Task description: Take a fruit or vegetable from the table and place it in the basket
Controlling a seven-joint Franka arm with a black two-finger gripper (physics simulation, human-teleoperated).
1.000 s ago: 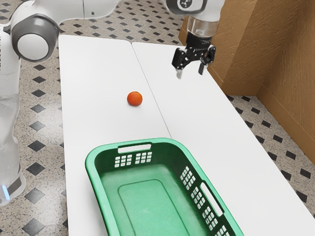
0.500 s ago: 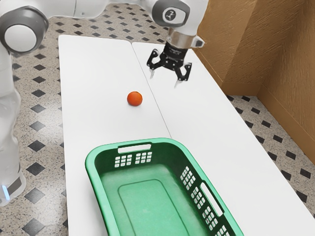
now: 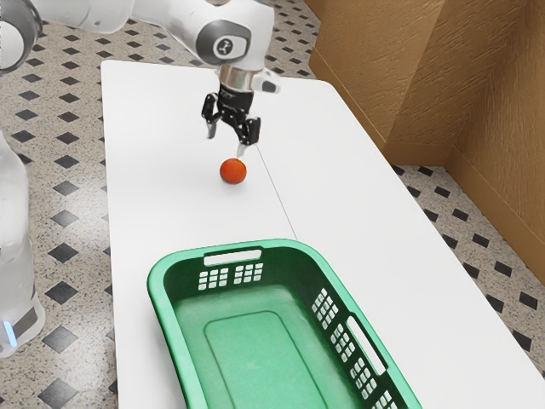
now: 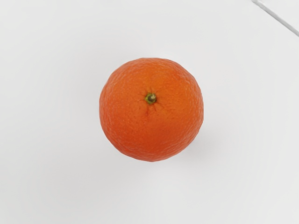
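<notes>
Lining up the grasp seems the step in hand: the gripper [image 3: 226, 141] hangs with fingers apart above the orange [image 3: 232, 171], which sits on the surface [image 3: 153, 145] outside the basket [image 3: 158, 285]; next, descend around it, then close.

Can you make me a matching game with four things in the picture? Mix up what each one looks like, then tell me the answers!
Things:
1. Fruit
2. Basket
3. Table
4. Pincer

What fits:
A. Green, with little holes in its sides
B. Black, open, and up in the air
C. Round and orange, with a tiny green spot
D. White and flat, under two of the other things

Right pairs: 1-C, 2-A, 3-D, 4-B
</notes>
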